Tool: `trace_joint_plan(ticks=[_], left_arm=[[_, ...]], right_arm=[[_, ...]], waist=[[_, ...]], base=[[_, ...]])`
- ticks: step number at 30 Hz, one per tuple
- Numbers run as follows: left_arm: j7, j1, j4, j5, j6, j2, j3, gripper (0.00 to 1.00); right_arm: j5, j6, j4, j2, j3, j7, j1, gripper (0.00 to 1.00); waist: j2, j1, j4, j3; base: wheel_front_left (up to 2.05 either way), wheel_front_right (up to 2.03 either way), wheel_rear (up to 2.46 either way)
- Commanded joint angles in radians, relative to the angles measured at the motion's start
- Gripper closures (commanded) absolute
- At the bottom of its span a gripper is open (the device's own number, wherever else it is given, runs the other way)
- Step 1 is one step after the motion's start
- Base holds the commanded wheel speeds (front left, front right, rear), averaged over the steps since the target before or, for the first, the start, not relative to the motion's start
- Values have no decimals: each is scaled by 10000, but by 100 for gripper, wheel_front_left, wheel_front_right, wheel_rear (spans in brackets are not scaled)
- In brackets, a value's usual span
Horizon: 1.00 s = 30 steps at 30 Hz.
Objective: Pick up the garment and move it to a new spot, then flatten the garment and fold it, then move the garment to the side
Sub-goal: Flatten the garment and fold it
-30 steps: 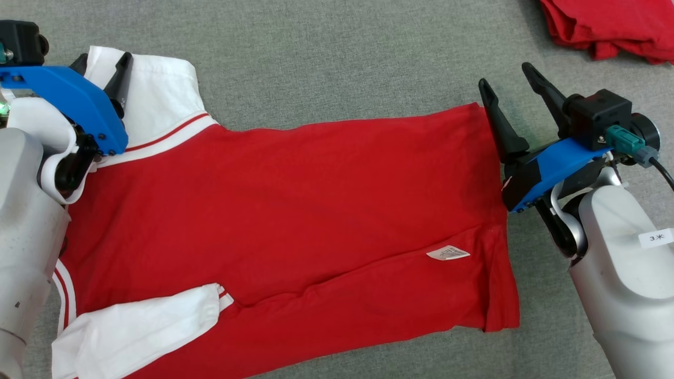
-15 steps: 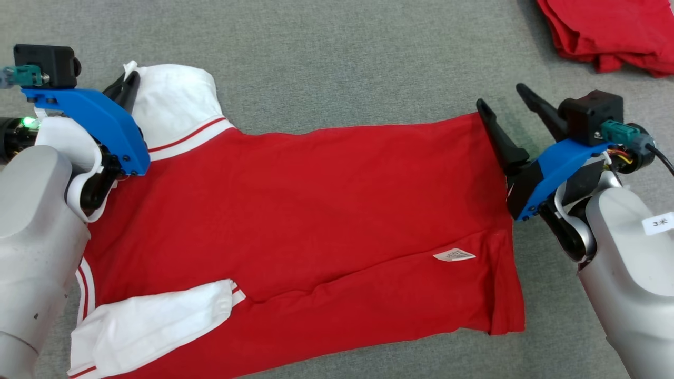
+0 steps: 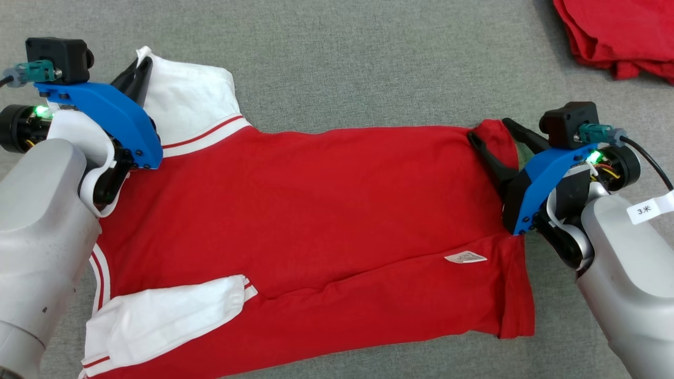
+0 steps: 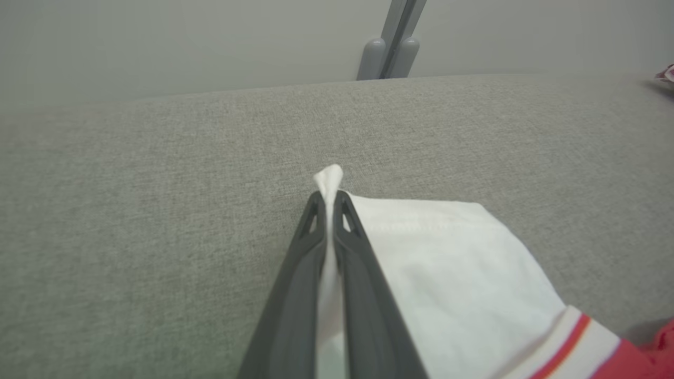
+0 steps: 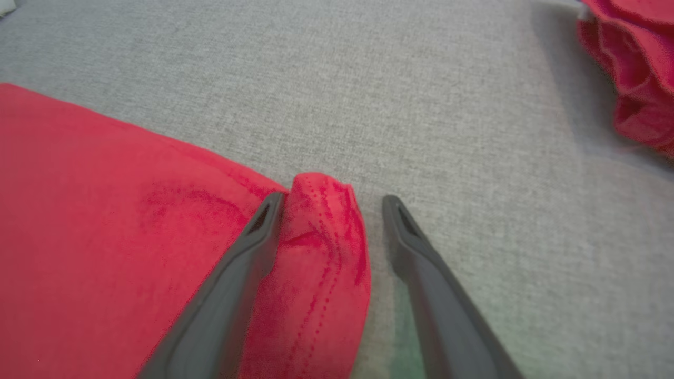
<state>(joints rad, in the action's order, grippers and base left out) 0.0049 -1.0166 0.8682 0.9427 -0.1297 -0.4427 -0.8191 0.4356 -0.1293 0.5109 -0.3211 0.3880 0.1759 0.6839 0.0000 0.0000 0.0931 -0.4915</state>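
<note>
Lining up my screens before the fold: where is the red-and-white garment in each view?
Head view: garment spread across the centre, from left gripper to right gripper.
Left wrist view: its white sleeve, bottom centre to lower right, pinched in the shut jaws.
Right wrist view: red body on the left, hem corner between the open jaws.
Shared landmark: the grey cloth surface beneath it.

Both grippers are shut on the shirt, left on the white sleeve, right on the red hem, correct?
Only the left gripper is shut, on the white sleeve. The right gripper is open, the red hem lying between its fingers, as the right wrist view shows.
</note>
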Motion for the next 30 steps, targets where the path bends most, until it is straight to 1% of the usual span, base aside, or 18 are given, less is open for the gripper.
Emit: trace_joint_plan(ticks=[1, 2, 5, 9, 16, 18, 23, 30], left_arm=[[-148, -179, 69, 64, -11, 1, -64, 100], [-211, -189, 93, 79, -11, 15, -100, 100], [-473, -262, 186, 146, -11, 46, -164, 100], [-889, -395, 244, 221, -11, 95, -181, 100], [-1736, -425, 108, 336, -11, 275, -283, 100], [-1839, -384, 57, 362, -11, 283, -305, 100], [-2325, -17, -409, 426, -11, 279, -397, 100], [-2650, 1107, -1562, 308, 25, 36, -271, 100]], right_arm=[[83, -28, 124, -50, 294, 227, -150, 77], [134, -28, 121, -89, 322, 282, -126, 100], [370, -16, 52, -85, 307, 302, -69, 100], [186, -14, -25, -214, 3, -227, 196, 100], [-393, -14, 665, 147, -817, -1497, 530, 100], [-463, -14, 774, 211, -921, -1652, 568, 100], [-822, -14, 1277, 461, -1208, -2364, 517, 100], [-1109, -16, 1743, 662, -1552, -3240, -102, 100]], waist=[[0, 0, -10, 12], [0, 0, -20, 18], [0, 0, -47, 63], [0, 0, -122, 164], [0, 0, -391, 546], [0, 0, -422, 608], [0, 0, -554, 927], [0, 0, -684, 1376]], base=[[0, 0, 0], [0, 0, 0], [0, 0, 0], [0, 0, 0], [0, 0, 0], [0, 0, 0], [0, 0, 0], [0, 0, 0]])
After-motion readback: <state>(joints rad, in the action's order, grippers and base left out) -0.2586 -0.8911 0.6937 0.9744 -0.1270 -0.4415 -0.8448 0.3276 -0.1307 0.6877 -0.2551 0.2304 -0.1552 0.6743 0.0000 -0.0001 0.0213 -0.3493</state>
